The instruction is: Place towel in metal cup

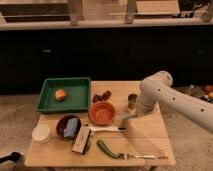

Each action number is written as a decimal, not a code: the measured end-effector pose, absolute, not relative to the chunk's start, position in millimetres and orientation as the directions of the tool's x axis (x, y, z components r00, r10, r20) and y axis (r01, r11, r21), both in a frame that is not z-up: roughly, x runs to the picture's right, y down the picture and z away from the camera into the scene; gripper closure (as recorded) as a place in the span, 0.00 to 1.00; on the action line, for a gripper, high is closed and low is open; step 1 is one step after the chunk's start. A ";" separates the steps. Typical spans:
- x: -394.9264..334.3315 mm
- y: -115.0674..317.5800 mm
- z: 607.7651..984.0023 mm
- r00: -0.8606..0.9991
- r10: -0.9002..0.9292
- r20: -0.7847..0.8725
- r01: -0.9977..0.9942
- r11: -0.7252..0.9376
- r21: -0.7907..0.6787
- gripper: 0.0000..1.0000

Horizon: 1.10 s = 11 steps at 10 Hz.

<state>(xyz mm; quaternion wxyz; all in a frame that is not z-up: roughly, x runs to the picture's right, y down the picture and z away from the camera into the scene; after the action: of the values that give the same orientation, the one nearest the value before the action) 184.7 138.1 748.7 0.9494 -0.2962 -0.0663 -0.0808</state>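
The small metal cup stands upright on the wooden table, right of centre. A grey-blue cloth, apparently the towel, lies in a dark bowl at the front left. My gripper, on the end of the white arm, hangs low over the table just in front of and left of the cup, beside the orange bowl. It is well to the right of the towel, and I see nothing in it.
A green tray holding an orange fruit sits at the back left. Dark berries lie near the orange bowl. A white container, a box, a knife, a green vegetable and a fork lie along the front.
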 end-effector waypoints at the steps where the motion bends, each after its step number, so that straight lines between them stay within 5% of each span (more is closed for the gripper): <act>1: 183.7 136.6 746.7 0.979 -0.117 0.166 0.191 0.812 -0.552 0.97; 11: 186.9 87.1 718.7 0.983 -0.165 0.076 0.177 0.777 -0.605 0.97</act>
<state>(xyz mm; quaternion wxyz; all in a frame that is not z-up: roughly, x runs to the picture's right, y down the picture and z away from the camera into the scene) 186.9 87.1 718.7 0.9424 -0.3217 -0.0094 -0.0908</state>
